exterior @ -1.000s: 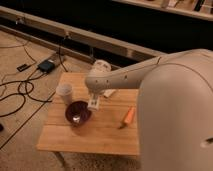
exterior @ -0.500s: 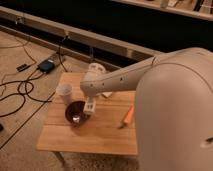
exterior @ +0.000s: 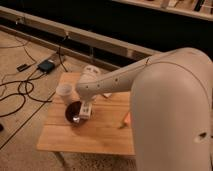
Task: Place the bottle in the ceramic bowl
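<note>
Gripper (exterior: 84, 112), jaws closed on what appears to be the bottle (exterior: 86, 111), is hanging at the right rim of the bowl (exterior: 72, 111) on the wooden table (exterior: 95, 132), with the cup (exterior: 64, 94) standing just behind the bowl and a carrot (exterior: 125, 120) lying well apart near the robot's body. By the look of it the placing step is under way: the bottle is sitting at the rim, partly over the bowl, and is not yet lying free inside. Next the move is calling for a slight shift toward the bowl's centre, then opening the jaws and lifting clear without catching the rim.
</note>
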Robot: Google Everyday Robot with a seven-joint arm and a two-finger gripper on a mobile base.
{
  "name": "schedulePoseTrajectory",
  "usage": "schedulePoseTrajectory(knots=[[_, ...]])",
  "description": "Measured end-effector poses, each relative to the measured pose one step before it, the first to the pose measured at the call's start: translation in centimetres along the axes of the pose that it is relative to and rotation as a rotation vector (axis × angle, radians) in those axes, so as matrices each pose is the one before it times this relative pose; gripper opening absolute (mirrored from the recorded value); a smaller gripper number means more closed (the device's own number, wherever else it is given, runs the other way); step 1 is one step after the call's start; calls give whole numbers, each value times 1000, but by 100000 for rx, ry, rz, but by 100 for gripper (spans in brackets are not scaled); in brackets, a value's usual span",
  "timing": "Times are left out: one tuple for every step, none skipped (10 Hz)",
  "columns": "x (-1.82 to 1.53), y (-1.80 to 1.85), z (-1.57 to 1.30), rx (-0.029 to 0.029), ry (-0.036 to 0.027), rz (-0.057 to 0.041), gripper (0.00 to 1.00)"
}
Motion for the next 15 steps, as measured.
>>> schedulePoseTrajectory(knots=[[163,211,78,-214,771,-164,0],[37,19,37,42,186,-208,0],[235,178,96,-194,703,-204,0],[206,182,74,-75,405,-366,0],[232,214,156,96,366,-646,0],[276,362,191,-4,404,-905,0],[211,135,200,256,385,-590,0],[303,260,293,206,572,-792,0],[194,230,176,-21,360,-506,0],[128,204,174,22,259,-453,0],[219,358,243,-84,513,-529,0],[169,208,157,-40,356,-359,0],[298,333,173,-126,490,-696,0],[336,439,94,-241,308,-1139,0],[160,173,-25,-69,-37,-783,0]])
